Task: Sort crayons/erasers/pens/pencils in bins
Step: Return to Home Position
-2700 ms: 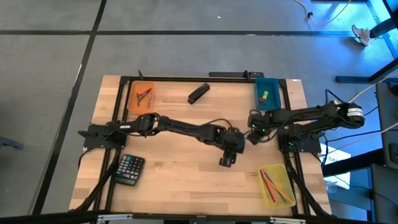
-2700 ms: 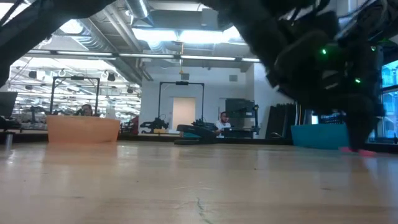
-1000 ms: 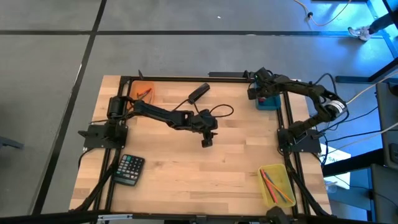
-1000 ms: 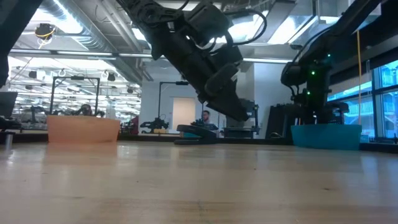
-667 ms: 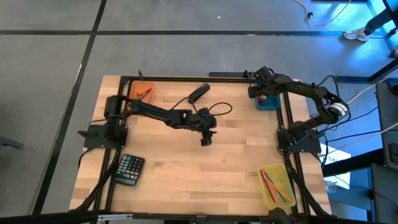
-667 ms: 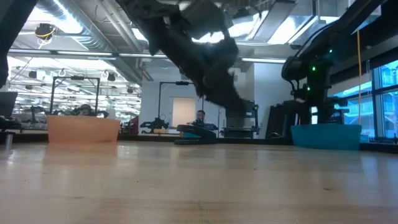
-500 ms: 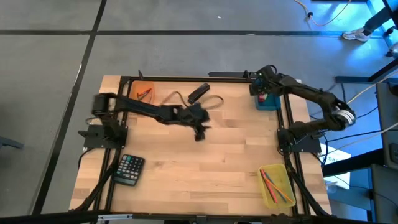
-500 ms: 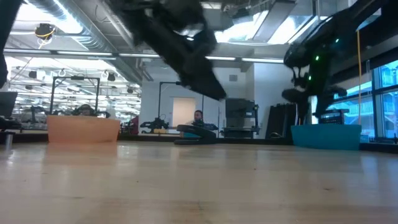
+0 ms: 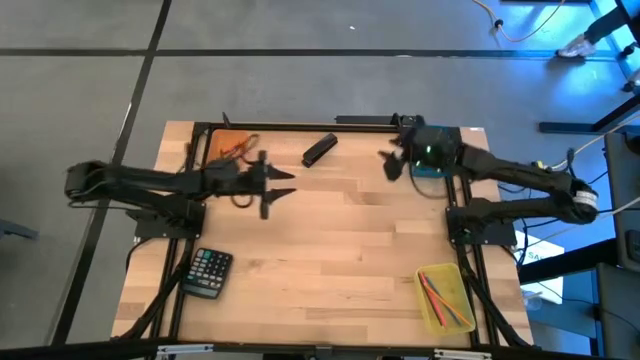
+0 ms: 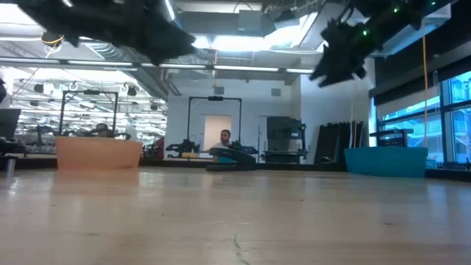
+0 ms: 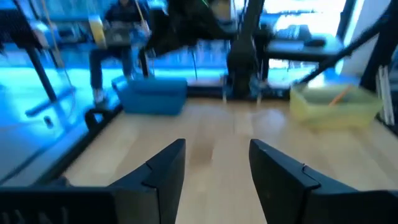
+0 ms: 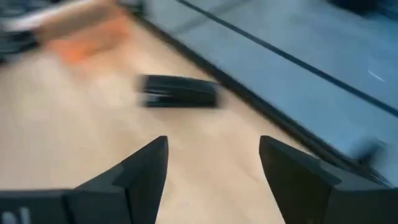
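**High view.** Above the pale wooden table (image 9: 330, 250), the left claw (image 9: 272, 186) hangs with its fingers apart and nothing between them. The right claw (image 9: 392, 165) is likewise spread and empty.
- The shallow orange plastic bin (image 9: 215, 150) lies just beside the left claw, partly under its arm. Short red crayons (image 9: 233, 150) show inside it.
- The shallow teal plastic bin (image 9: 438, 131) lies just behind the right claw. The arm covers most of it, so the erasers cannot be confirmed.
- The translucent yellow plastic bin (image 9: 460, 278) sits well apart from both claws and holds long thin coloured sticks (image 9: 440, 297).
- The black bar-shaped object (image 9: 319, 149) lies between the claws.
- The black calculator (image 9: 207, 272) lies well apart from the left claw.

**Hazards.**
- A dark loop, apparently cable, hangs near the orange bin. If it snags the rim, it could drag the bin and spill the crayons.
- The right arm crosses the teal bin. A low link there could clip a wall and shift or tip it.

**Low view.** Both claws hang high above the tabletop. The orange bin (image 10: 98, 153) stands below the left claw (image 10: 158, 37), and the teal bin (image 10: 385, 160) stands below and beside the right claw (image 10: 340, 50). The bin walls hide the contents.

**Left wrist view.** The fingers (image 11: 163, 171) stand apart. The teal bin (image 11: 152, 96) and the yellow bin (image 11: 336, 104) lie well ahead of the claw, and an orange stick shows through the yellow wall. A person (image 11: 118, 37) sits beyond the table.

**Right wrist view.** The fingers (image 12: 146, 168) stand apart. The black bar (image 12: 178, 91) lies ahead of the claw and the orange bin (image 12: 87, 37) lies beyond it, its contents unreadable.
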